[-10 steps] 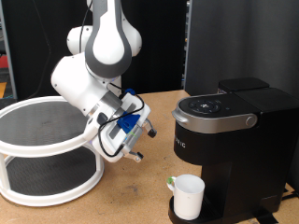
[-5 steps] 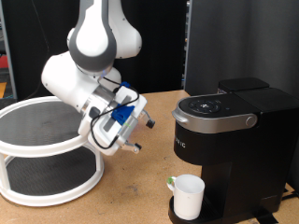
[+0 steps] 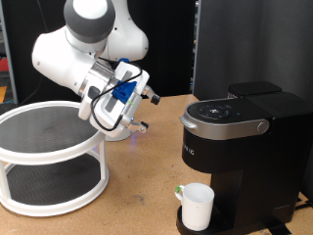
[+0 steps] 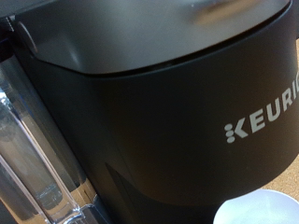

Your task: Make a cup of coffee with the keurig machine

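- Right now, your gripper [image 3: 143, 111] hangs in the air at the exterior view's left of the coffee machine [image 3: 245, 147], well apart from it, above the edge of a round white two-tier rack [image 3: 49, 157]. Nothing sits between its fingers; how wide they stand, you cannot tell.
- The cup [image 3: 197, 206] stands upright under the machine's spout, mouth up, long axis vertical. The wrist view catches only its rim [image 4: 264, 207] below the pale lettering.
- Treat the cup as rigid and probably ceramic: it could tip or chip, but not easily crush. Take it across the sides near the middle.
- The machine looks heavy and rigid; its silver handle [image 3: 230, 125] lies closed, facing the exterior view's left.
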Robot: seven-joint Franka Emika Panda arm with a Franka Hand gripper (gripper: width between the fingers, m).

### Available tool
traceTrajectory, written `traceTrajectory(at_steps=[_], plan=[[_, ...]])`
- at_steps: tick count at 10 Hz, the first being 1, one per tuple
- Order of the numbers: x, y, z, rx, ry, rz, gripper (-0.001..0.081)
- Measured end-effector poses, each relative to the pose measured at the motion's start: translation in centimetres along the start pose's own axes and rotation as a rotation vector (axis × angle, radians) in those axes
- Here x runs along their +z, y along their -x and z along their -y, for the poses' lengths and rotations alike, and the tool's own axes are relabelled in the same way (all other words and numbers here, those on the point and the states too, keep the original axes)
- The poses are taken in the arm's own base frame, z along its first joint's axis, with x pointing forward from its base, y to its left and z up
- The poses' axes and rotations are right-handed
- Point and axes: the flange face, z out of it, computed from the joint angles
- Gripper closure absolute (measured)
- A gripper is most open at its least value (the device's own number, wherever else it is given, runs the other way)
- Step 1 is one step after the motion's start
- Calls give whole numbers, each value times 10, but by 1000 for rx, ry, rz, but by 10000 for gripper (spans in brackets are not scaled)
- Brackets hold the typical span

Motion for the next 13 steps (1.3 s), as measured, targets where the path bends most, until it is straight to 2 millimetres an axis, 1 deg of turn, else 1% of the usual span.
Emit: traceTrajectory(at_steps=[2,3,6,10,11,13], plan=[[2,2,0,15,-24,1,0],[2,-1,6,23,-76,-16,0],[-8,-19,42,52,-185,-64,0],[-25,-36,93,15,-196,-86,0],[-27,-36,100,22,-196,-84,0],[-26,-35,100,15,-207,-79,0]])
